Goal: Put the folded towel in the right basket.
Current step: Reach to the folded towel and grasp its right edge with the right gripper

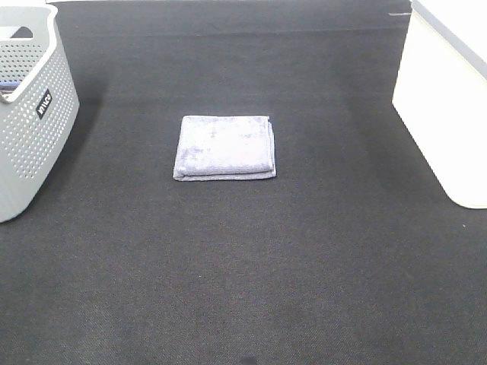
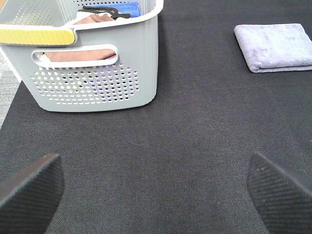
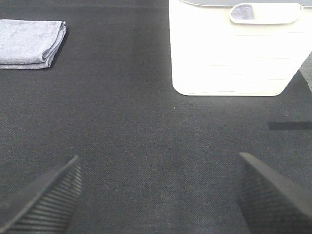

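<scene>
Folded towel [image 1: 224, 147] lies flat mid-mat, lavender, well apart from both baskets and roughly between them. Your target is the white basket [image 1: 449, 99] on the right side; its wall is solid and a handle slot shows in the right wrist view.

Handling, as a guess: light, soft and floppy, with a plush pile that isn't slippery. The stacked layers show along the near edge, so a pinch on the top layer alone would probably unfold it. Take all layers at once at that near edge or a corner, and expect the towel to sag when lifted.

Left gripper [image 2: 156, 192]: fingers spread wide, nothing between them, over bare mat. Right gripper [image 3: 158, 195]: same, spread and empty. The towel sits off to one side in both wrist views. Neither arm appears in the high view.

Surface is a dark textured mat [image 1: 243, 266], flat, with plenty of room. The grey perforated basket [image 1: 30, 114] on the left already holds cloths.
</scene>
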You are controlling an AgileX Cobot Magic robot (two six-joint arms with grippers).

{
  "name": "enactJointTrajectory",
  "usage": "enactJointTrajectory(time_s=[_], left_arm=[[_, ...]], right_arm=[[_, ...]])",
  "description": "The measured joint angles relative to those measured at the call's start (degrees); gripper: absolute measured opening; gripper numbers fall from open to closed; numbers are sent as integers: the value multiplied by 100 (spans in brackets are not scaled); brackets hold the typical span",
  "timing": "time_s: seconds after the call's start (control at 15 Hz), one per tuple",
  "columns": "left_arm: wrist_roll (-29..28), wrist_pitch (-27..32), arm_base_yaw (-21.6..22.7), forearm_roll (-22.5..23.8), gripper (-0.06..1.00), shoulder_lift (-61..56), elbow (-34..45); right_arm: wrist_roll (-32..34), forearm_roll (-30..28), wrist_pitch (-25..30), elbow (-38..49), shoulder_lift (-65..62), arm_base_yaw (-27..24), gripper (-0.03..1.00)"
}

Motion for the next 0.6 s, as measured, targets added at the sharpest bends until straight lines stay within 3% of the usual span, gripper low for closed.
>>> enactJointTrajectory(time_s=[0.6], left_arm=[[0, 0, 0, 0, 97, 0, 0]], right_arm=[[0, 0, 0, 0, 0, 0, 80]])
